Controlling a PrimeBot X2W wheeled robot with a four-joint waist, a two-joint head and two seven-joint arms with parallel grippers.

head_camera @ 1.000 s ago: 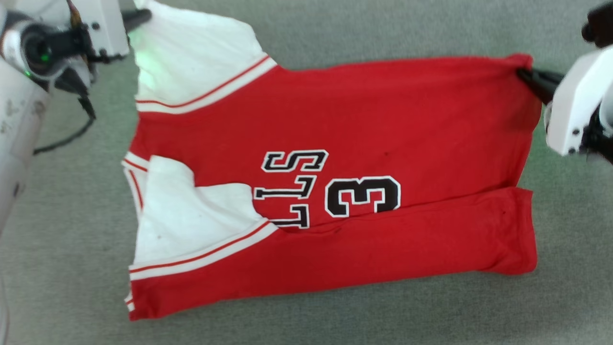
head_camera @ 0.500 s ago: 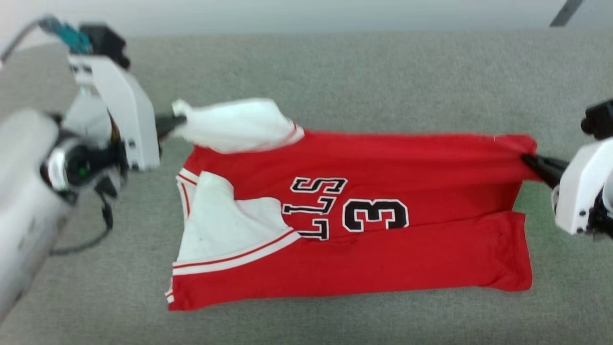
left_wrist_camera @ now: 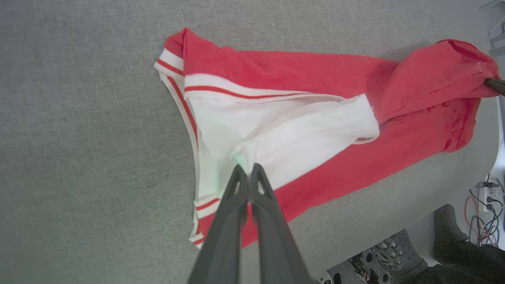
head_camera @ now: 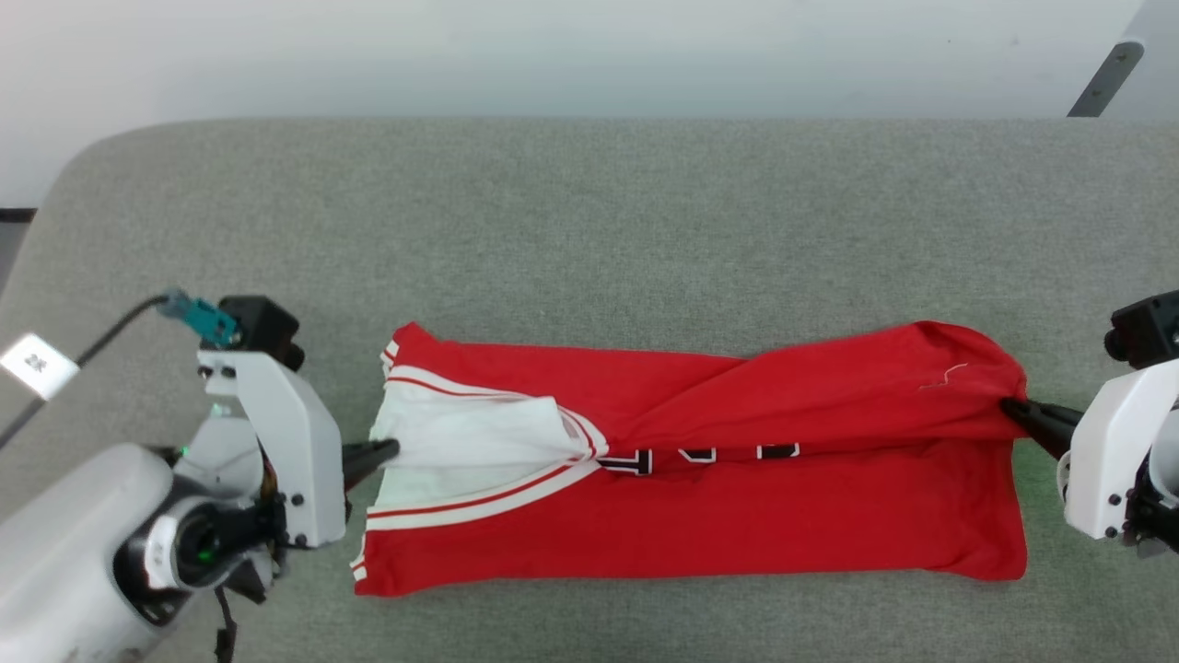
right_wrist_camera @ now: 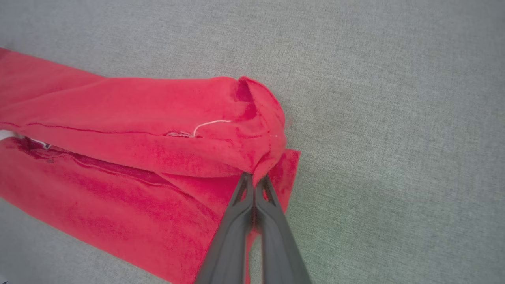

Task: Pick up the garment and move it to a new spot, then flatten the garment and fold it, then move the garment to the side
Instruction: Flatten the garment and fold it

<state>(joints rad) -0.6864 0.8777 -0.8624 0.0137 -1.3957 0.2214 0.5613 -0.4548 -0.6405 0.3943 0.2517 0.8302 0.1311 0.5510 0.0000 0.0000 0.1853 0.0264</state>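
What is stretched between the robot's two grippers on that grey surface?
The red garment fills the whole stretch, as the head view shows. The left gripper pinches its white end and the right gripper its red end.

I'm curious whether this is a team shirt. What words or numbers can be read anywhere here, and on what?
Black-and-white lettering on the red jersey: mostly folded under, slivers show, unreadable.
White tag on the cable: dark marks, too small to read.
No other text.
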